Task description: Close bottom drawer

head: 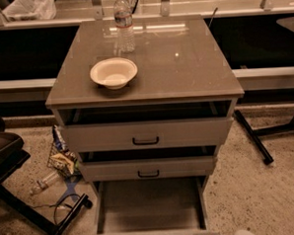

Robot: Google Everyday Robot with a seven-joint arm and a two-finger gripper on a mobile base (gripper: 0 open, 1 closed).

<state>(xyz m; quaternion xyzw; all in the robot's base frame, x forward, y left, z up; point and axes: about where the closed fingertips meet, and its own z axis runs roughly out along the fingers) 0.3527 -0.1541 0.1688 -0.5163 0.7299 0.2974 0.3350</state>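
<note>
- Gripper (247, 234) just peeked in at the bottom, right of the drawer front. Couldn't tell its state.
- Bottom drawer (149, 208) sat pulled way out under the counter's (184, 73) front edge. Closing had just started imo; next up was a straight push on its front.
- Count: three drawers, one paper bowl (113, 72) front-left, one water bottle (124, 23) by the back edge.

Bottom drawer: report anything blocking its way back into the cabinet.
Nothing visible does. The bottom drawer is pulled far out and looks empty; the floor clutter lies beside the cabinet, off the drawer's path. The gripper is just barely in view.
</note>
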